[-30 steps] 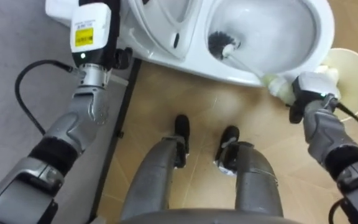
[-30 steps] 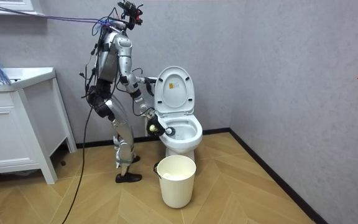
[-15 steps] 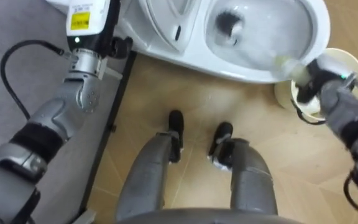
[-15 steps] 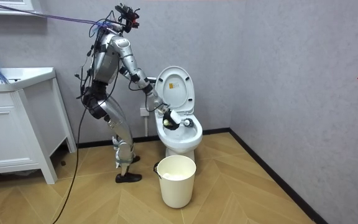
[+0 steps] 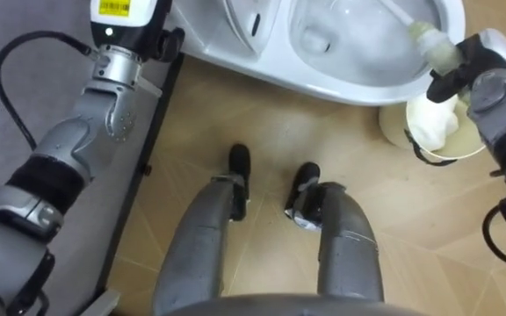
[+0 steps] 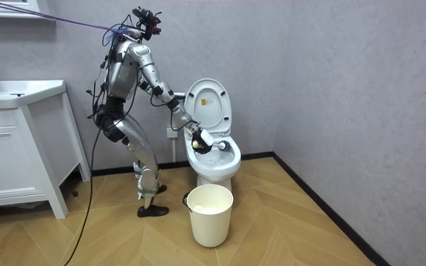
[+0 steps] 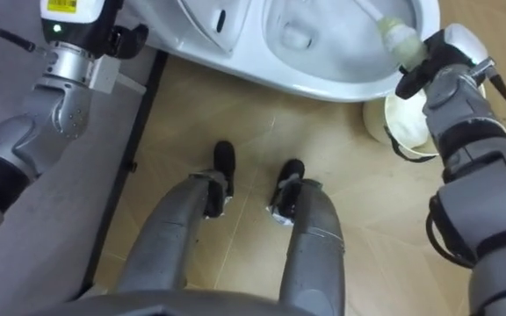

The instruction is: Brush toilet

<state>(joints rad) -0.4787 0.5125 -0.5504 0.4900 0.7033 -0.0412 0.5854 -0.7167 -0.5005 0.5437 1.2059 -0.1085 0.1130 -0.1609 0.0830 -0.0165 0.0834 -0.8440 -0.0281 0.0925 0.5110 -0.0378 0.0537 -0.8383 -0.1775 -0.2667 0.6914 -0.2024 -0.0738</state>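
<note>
Robot stands facing toilet, bent forward over it, feet on wood floor. Right hand curled tight around pale grip of brush, just beyond bowl's right rim. Brush handle slants from grip up over rim into bowl; bristle end not made out. Pale bucket on floor directly beneath right hand, just beside toilet. Left arm reaches up along toilet's left side. White cabinet well apart, behind robot.

Your head cameras look steeply down, close over the toilet. The room camera watches side-on from afar, sharing it.
</note>
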